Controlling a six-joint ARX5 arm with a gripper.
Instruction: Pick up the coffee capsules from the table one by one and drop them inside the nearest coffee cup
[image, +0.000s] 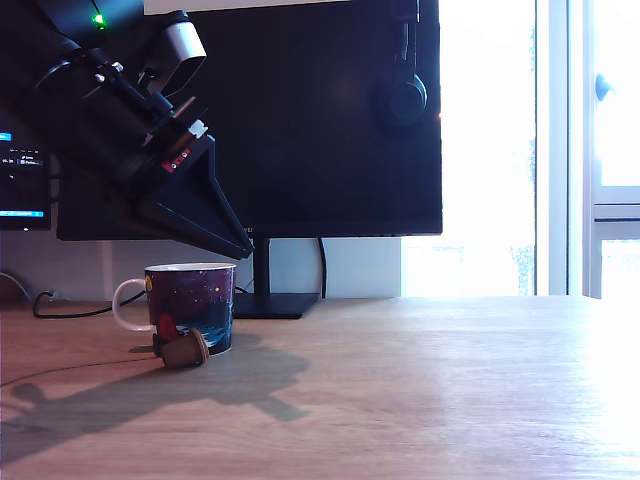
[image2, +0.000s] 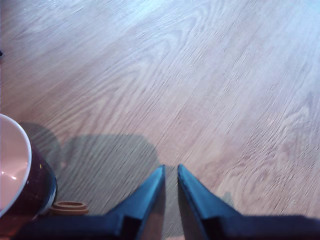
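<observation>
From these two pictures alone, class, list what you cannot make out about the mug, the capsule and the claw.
- Inside of the mug: the exterior view sees it side-on; the wrist view's edge cuts it off.
- Capsule: the wrist view shows only its rim, behind a claw finger.
- Claw: the exterior view is backlit, so its gap is unreadable.
- Other capsules: none visible.

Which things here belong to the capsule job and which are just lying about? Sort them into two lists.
Belongs to the job:
- coffee capsule, lying on the table against the mug
- coffee cup
- gripper, above the table, jaws nearly together, holding nothing

Just lying about:
- monitor and its stand
- headphones hung on the monitor
- cable behind the cup
</observation>
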